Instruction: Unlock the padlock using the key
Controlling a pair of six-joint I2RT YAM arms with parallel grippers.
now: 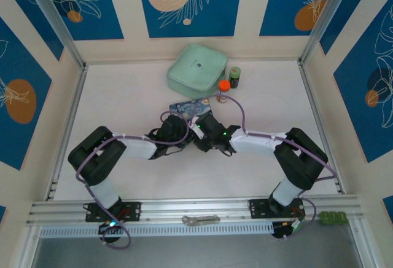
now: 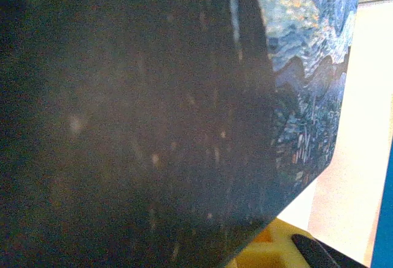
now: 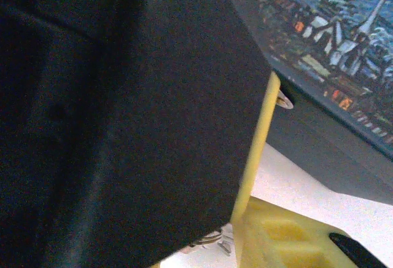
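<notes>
Both arms meet at the table's middle, just in front of the painted blue tin (image 1: 187, 106). My left gripper (image 1: 182, 126) is pressed so close to the tin (image 2: 307, 65) that a dark surface hides its jaws; one yellow pad (image 2: 273, 249) shows at the bottom. My right gripper (image 1: 204, 130) has its yellow pads (image 3: 279, 237) a little apart. The key's ring and small metal bits (image 3: 212, 241) hang just beside them. A small silvery tip (image 3: 284, 101) pokes out against the tin's side (image 3: 325, 151). The padlock is hidden.
A mint-green box (image 1: 198, 68) stands at the back, with a dark green-lidded jar (image 1: 234, 76) and an orange-capped bottle (image 1: 223, 90) to its right. A flat silver metal piece (image 1: 199, 219) lies on the front rail between the arm bases.
</notes>
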